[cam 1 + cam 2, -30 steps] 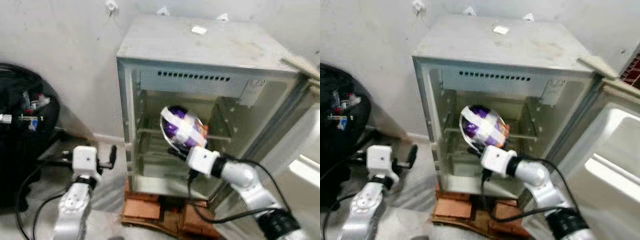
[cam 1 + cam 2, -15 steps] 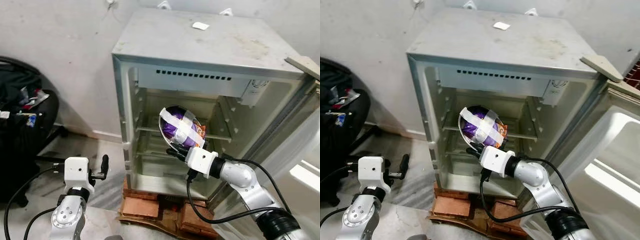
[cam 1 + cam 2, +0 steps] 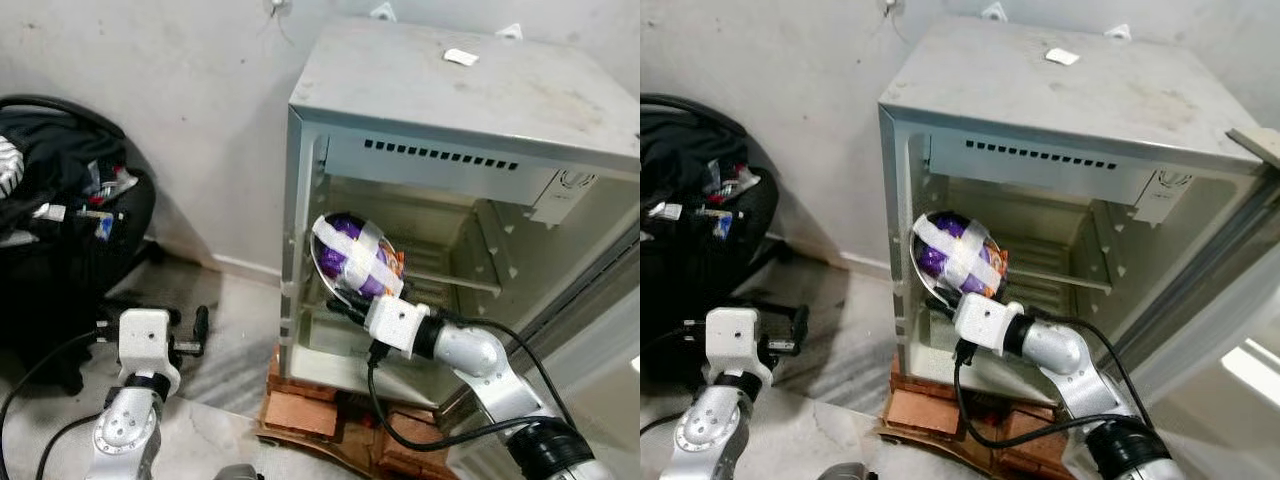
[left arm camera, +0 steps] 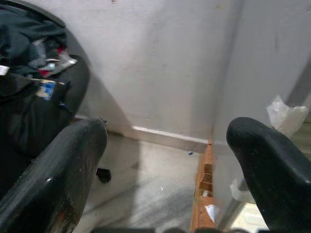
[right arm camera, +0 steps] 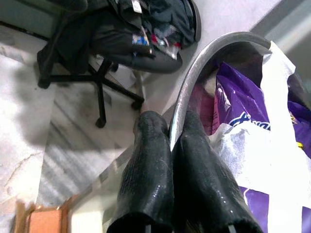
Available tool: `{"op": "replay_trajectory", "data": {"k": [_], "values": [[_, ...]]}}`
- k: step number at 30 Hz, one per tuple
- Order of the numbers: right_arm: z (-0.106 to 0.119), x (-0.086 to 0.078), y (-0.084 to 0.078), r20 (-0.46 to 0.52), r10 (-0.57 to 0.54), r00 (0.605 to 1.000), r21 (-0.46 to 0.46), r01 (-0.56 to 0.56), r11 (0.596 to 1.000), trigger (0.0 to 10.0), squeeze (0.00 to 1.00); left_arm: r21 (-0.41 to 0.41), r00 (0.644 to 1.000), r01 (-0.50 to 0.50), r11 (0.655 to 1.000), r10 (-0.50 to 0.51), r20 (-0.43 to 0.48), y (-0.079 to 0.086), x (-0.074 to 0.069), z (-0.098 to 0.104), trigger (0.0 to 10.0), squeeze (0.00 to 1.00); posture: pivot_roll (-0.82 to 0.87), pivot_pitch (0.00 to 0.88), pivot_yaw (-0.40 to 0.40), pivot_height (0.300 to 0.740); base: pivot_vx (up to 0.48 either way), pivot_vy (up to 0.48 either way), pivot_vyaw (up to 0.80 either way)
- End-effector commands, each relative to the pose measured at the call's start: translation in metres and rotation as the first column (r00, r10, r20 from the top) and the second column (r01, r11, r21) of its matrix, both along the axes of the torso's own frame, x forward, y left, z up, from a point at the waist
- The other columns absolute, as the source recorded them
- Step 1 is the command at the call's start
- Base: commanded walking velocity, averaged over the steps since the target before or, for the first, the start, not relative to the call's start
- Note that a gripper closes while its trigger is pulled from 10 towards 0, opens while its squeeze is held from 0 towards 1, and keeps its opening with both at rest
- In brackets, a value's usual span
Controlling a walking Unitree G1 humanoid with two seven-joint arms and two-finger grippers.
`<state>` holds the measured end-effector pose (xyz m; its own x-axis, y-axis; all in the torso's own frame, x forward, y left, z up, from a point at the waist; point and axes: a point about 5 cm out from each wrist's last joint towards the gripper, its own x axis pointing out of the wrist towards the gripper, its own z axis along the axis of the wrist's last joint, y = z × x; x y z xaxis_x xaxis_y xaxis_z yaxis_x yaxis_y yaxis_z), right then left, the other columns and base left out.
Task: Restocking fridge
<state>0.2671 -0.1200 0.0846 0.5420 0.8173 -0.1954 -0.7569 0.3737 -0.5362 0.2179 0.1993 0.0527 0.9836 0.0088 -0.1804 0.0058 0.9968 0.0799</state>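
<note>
A steel bowl (image 3: 352,256) holds purple snack packets strapped in with white tape. It stands tilted on its edge in front of the open fridge (image 3: 455,95), near the left wall of the opening and level with the wire shelf (image 3: 452,281). My right gripper (image 3: 343,299) is shut on the bowl's lower rim; in the right wrist view its fingers (image 5: 151,170) pinch the metal rim (image 5: 194,73). My left gripper (image 4: 165,141) hangs low to the left of the fridge, open with nothing between its fingers (image 4: 73,155).
The fridge rests on bricks and cardboard (image 3: 310,415). A black office chair piled with bags (image 3: 60,220) stands at the left against the wall. The fridge's open door (image 3: 1240,340) stands at the right. Marble floor (image 3: 225,340) lies between chair and fridge.
The camera has swung, so the fridge sits further right in the picture. The bowl in my right gripper is now closer to the left wall of the fridge opening.
</note>
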Motion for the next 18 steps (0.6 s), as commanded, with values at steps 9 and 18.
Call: {"op": "replay_trajectory", "data": {"k": [9,18], "values": [[-0.001,0.006,-0.011,0.005,-0.049,0.999,-0.037,0.049,0.998,10.0,0.00,-0.001,1.000,0.021,1.000,-0.021,0.000,-0.005,-0.003,0.004,10.0,0.00,0.07,0.009,-0.053,0.740,0.000,0.000,0.00],[0.005,0.017,-0.010,0.014,-0.061,0.998,-0.033,0.062,0.998,10.0,0.00,0.004,1.000,0.023,1.000,-0.023,-0.008,-0.005,-0.003,0.005,10.0,0.00,0.07,0.046,-0.058,0.740,0.000,0.000,0.00]]}}
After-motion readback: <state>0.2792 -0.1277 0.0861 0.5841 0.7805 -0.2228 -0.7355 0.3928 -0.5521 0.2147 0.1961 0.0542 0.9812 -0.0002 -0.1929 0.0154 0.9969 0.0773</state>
